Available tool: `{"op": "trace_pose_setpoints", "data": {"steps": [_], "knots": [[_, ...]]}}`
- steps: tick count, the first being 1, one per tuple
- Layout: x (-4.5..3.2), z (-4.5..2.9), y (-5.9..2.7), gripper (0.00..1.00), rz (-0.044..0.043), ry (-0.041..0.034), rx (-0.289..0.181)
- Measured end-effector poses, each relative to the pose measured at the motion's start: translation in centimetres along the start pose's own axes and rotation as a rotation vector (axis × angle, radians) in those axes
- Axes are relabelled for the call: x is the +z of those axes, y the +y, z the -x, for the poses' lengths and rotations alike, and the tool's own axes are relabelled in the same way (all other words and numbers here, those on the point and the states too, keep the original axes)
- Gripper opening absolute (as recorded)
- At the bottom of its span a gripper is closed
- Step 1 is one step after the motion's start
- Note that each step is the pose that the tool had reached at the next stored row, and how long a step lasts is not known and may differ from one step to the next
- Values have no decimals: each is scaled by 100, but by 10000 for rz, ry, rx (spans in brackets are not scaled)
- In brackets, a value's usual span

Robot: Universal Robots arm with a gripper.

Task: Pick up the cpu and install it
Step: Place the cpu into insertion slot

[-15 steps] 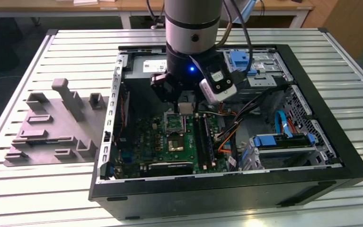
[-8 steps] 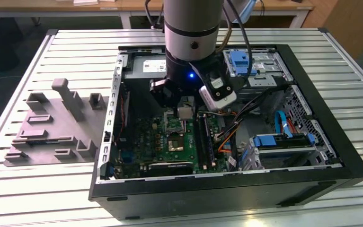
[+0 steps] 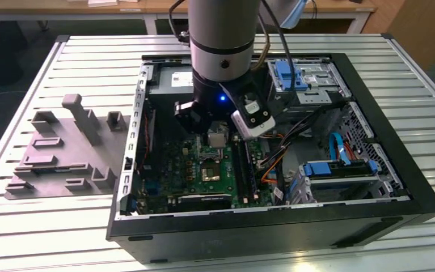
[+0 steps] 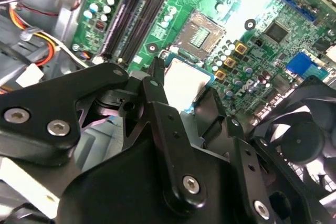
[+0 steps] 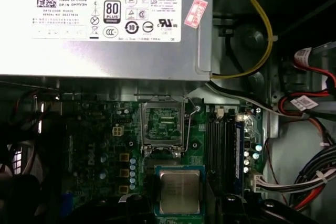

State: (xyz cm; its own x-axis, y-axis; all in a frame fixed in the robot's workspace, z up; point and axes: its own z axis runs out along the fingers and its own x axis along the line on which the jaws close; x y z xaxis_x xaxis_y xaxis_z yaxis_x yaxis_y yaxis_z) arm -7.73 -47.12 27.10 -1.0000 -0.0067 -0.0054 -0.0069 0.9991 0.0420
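The cpu (image 5: 179,191), a small silvery square with a pale blue rim, hangs above the green motherboard (image 5: 100,145) inside the open computer case. My gripper (image 5: 179,205) is shut on it, with one black finger on each side. In the second wrist view the cpu (image 4: 184,80) sits between the fingertips (image 4: 156,72) of the gripper (image 4: 184,85). The metal-framed socket (image 5: 163,128) lies open and bare a short way beyond the cpu, also seen as the socket (image 4: 202,32). In the exterior view the gripper (image 3: 215,137) holds the cpu (image 3: 216,139) just over the board.
A grey power supply (image 5: 105,24) borders the socket. Memory slots (image 5: 220,140), loose cables (image 5: 310,182) and a black fan (image 4: 304,137) crowd the board. A shiny chip (image 3: 210,175) sits on the board. A grey plastic fixture (image 3: 66,153) lies at the exterior view's left.
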Motion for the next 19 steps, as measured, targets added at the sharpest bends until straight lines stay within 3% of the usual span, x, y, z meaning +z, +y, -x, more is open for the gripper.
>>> {"op": "trace_pose_setpoints", "data": {"steps": [13, 19], "knots": [[226, -41, -67, 47, 1, 17, 1], [243, -41, -70, 47, -18, 18, 0]]}}
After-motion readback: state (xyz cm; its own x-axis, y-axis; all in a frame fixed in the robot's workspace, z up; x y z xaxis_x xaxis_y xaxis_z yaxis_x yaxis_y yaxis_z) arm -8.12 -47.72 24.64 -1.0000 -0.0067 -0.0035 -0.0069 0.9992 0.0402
